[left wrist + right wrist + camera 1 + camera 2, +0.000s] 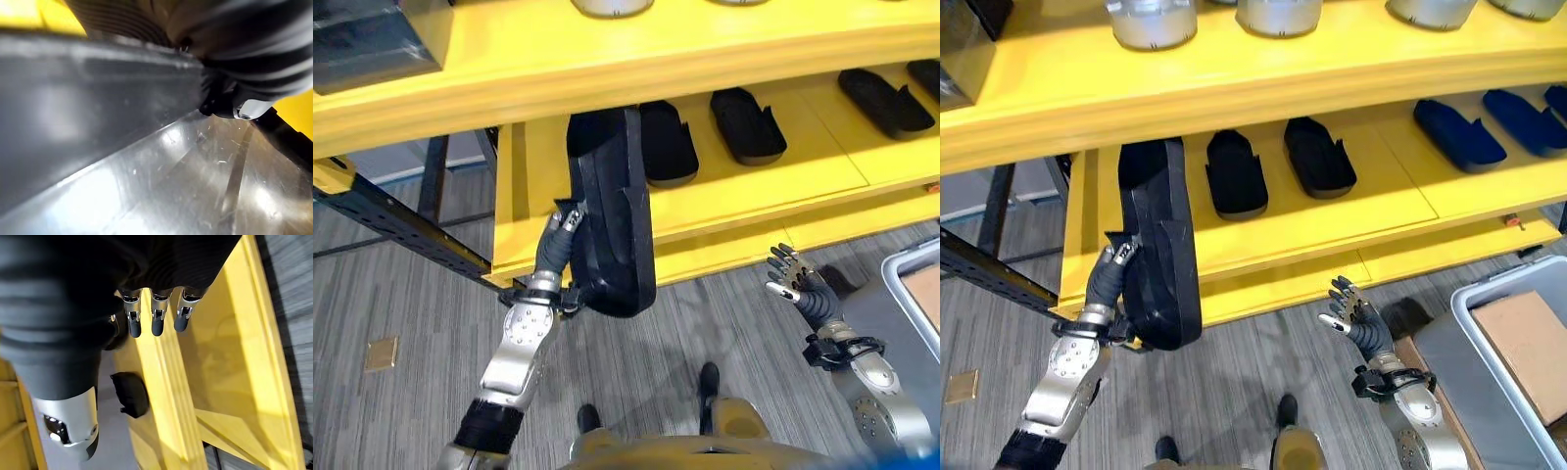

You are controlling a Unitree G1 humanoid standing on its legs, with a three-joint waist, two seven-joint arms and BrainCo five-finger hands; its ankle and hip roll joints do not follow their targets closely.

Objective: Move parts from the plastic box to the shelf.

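Workshop: yellow parts shelf (1263, 98), metal canisters (1150, 23)

Robot hand (154, 318) above yellow shelf (234, 362)

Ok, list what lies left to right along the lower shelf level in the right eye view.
Left hand → held black part → two black parts → three blue parts.

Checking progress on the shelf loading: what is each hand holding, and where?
Left hand grips the black part by its lower side edge; right hand holds nothing.
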